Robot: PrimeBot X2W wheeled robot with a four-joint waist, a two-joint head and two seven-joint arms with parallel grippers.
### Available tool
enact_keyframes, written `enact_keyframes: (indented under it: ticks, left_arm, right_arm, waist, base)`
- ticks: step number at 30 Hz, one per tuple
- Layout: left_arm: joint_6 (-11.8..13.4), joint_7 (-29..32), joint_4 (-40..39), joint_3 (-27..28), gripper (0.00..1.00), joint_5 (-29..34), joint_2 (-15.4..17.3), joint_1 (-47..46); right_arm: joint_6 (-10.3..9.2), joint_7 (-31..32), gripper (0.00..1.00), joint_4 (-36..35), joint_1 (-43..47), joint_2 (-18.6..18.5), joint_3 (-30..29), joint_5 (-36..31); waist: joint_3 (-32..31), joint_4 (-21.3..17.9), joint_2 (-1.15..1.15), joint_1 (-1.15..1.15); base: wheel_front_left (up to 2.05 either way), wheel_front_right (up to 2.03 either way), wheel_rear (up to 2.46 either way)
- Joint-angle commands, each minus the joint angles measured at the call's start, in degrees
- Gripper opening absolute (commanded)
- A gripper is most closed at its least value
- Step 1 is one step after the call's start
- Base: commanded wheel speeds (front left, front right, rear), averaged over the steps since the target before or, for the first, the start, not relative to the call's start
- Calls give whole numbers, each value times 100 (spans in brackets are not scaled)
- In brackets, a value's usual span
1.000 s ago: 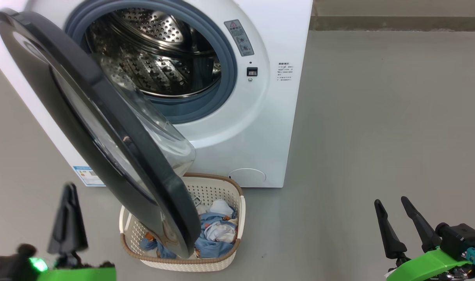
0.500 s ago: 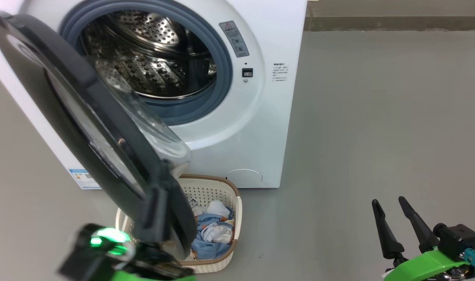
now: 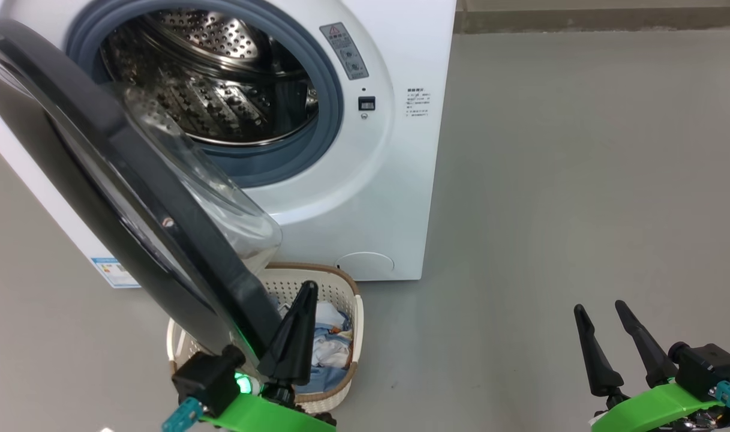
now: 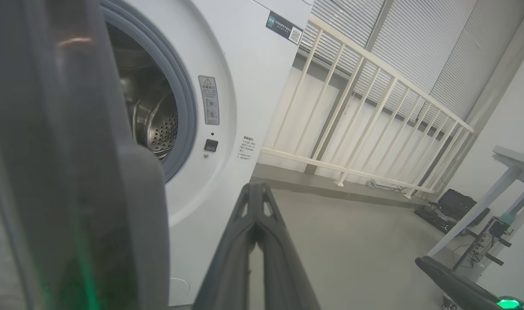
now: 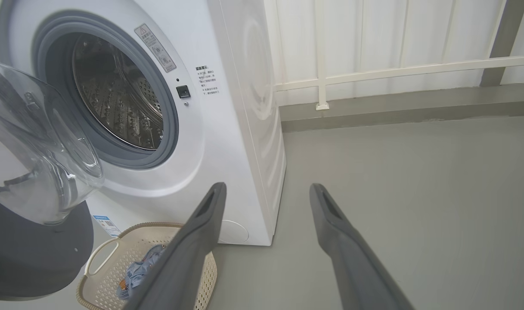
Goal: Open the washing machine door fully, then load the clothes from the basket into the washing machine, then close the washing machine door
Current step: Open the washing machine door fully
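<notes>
Step 1: door opening. Door [image 3: 131, 198] approx. half open, lower rim over basket [image 3: 348, 287] w/ clothes [image 3: 332, 351], at washer [image 3: 400, 180] front. L gripper [image 3: 309, 289] shut, empty, at rim's inner side; contact probable, not confirmed. R gripper [image 3: 598, 307] open, idle. Next: push rim outward to full swing.

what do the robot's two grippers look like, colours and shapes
The left gripper and right gripper match: two long, dark grey fingers tapering to points, with slotted cut-outs near the tips, on a bright green mount. A black boxy block with a teal plug sits beside each mount. A green light glows at the left one's base.
</notes>
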Motion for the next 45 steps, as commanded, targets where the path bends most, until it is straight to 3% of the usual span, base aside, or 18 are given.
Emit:
enact_keyframes:
  ticks: [1, 21, 45]
  left_arm:
    - [36, -30, 31, 164, 0, -68, 25, -289]
    - [74, -36, 608, 408, 0, -434, 25, -408]
    - [89, -37, 438, 702, 0, -271, 25, 46]
  right_arm:
    - [26, -70, 100, -155, -55, -78, 66, -88]
    - [26, -70, 100, -206, -81, -49, -36, -108]
    - [26, -70, 100, -292, -66, -127, -107, -119]
  waist:
    - [34, 0, 0, -1]
    - [66, 206, 0, -1]
    - [64, 1164, 0, -1]
  base:
    - [0, 0, 0]
    - [0, 0, 0]
    - [0, 0, 0]
